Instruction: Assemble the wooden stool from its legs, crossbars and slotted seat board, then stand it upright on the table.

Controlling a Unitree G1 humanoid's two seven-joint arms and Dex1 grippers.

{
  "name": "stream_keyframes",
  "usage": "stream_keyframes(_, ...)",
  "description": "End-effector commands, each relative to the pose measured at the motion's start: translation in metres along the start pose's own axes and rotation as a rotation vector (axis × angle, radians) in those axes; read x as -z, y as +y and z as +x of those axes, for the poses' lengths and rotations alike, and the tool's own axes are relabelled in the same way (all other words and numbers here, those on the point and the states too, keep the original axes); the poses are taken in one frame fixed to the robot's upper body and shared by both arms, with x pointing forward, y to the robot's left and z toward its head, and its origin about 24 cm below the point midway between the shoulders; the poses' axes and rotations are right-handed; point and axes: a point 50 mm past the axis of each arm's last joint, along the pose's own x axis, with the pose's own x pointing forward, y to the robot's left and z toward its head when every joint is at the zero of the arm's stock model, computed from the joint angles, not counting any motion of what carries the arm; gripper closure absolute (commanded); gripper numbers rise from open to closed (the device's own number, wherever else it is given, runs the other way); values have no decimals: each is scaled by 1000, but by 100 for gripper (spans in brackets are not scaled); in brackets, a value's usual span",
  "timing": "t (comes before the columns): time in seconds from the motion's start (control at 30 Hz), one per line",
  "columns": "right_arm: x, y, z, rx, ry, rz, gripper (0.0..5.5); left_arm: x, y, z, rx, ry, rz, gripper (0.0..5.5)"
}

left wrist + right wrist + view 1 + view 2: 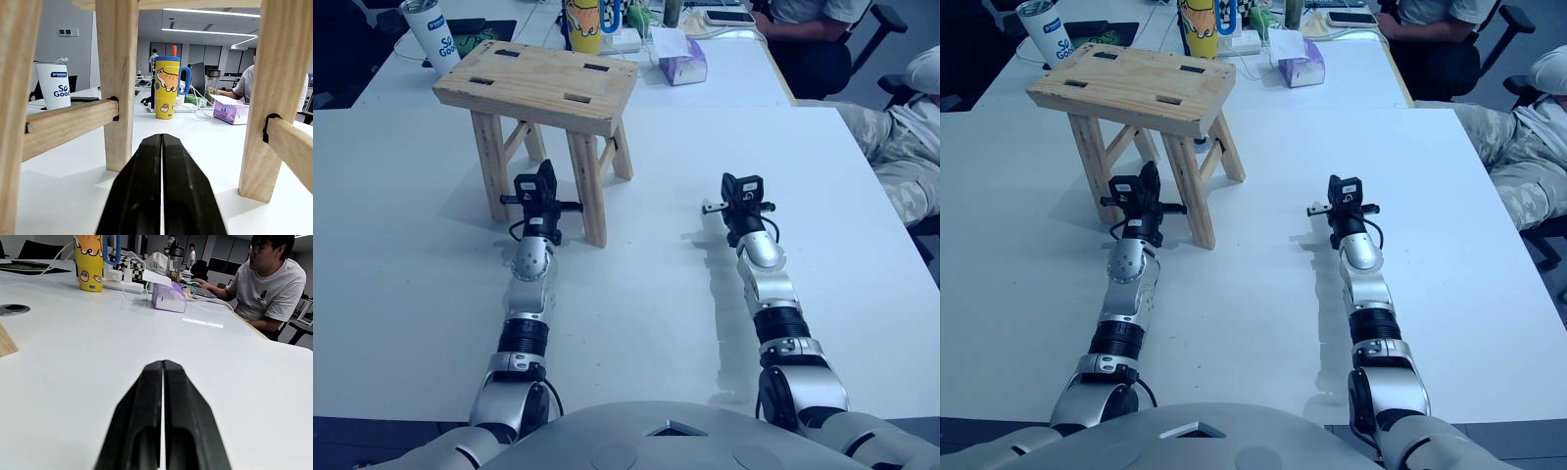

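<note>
Beyond the table's far edge we note three containers: a yellow mug with a straw standing in it, a white tumbler whose contents we cannot tell, and a tissue box with a tissue pulled up from its top. The stool stands upright on the far left part of the white table, with its slotted seat board on top and its splayed legs pointing down. A crossbar joins two of the legs. The seat's long axis runs roughly left to right, turned slightly. The left gripper sits between the two near legs, its fingers pressed together on nothing. The right gripper sits low over bare table, well apart from the stool, likewise closed and empty.
</note>
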Motion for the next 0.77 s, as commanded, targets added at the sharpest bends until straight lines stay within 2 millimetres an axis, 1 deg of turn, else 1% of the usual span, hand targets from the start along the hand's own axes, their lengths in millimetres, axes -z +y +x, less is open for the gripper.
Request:
stream_keyframes(0.03, -5, 0, 5, 16, -27, 20, 549, 3, 2, -1, 2, 24, 0, 550)
stream_keyframes(0.23, -4, -2, 6, 46, -32, 34, 549, 1, 3, -1, 20, 27, 22, 550)
stream_keyframes(0.4, -4, 6, 5, 69, -44, 55, 549, -4, 9, 0, 30, 23, 29, 550)
stream_keyframes(0.77, -12, 5, 8, 64, -62, 62, 549, -8, 3, -3, 21, 17, 23, 550)
